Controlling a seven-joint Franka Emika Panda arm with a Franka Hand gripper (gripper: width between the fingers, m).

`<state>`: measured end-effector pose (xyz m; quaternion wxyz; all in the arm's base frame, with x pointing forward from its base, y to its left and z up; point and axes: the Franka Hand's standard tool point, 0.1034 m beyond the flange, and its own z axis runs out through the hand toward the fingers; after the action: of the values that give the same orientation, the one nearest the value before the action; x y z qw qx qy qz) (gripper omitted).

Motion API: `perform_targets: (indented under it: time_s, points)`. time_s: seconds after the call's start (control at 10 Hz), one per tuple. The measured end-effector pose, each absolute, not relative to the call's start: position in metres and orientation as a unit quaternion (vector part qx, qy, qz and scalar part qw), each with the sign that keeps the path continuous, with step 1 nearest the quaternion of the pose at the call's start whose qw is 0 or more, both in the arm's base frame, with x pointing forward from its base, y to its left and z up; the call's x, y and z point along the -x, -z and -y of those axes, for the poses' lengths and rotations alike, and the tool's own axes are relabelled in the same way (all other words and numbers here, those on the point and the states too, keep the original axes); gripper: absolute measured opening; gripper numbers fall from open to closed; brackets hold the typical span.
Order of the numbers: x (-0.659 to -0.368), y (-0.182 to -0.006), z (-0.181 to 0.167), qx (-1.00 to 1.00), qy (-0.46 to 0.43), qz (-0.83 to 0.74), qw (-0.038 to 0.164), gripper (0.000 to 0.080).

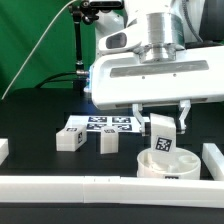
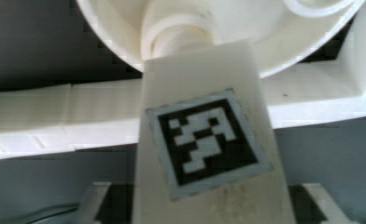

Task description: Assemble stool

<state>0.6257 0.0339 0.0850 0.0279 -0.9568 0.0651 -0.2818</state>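
1. One leg (image 1: pixel 163 131) stands upright on the seat (image 1: pixel 168 165), near the front right corner of the surface (image 1: pixel 40 125) — the end effector (image 1: pixel 162 118) is clamped on it.
2. Two more legs (image 1: pixel 72 135) (image 1: pixel 108 141) lie near the surface's middle, just in front of the marker board (image 1: pixel 103 123).
3. Wrist view — the held leg's tip seems to touch the seat's hub, though the joint is blurred.
4. A white rail (image 1: pixel 100 183) runs along the front edge.

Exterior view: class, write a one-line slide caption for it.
Gripper holds a tagged leg upright over the round seat; two more legs lie beside the marker board.
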Motion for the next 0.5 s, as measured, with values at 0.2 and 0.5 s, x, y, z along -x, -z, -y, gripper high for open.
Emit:
perform_targets:
  time_s: [0.2, 0.5]
  points:
    - [-0.6256, -0.0853, -0.0339, 0.955, 0.288, -0.065, 0.026, 0.0327]
    - [-0.6252, -0.0853, -0.0322, 0.955, 0.289, -0.066, 0.025, 0.0327]
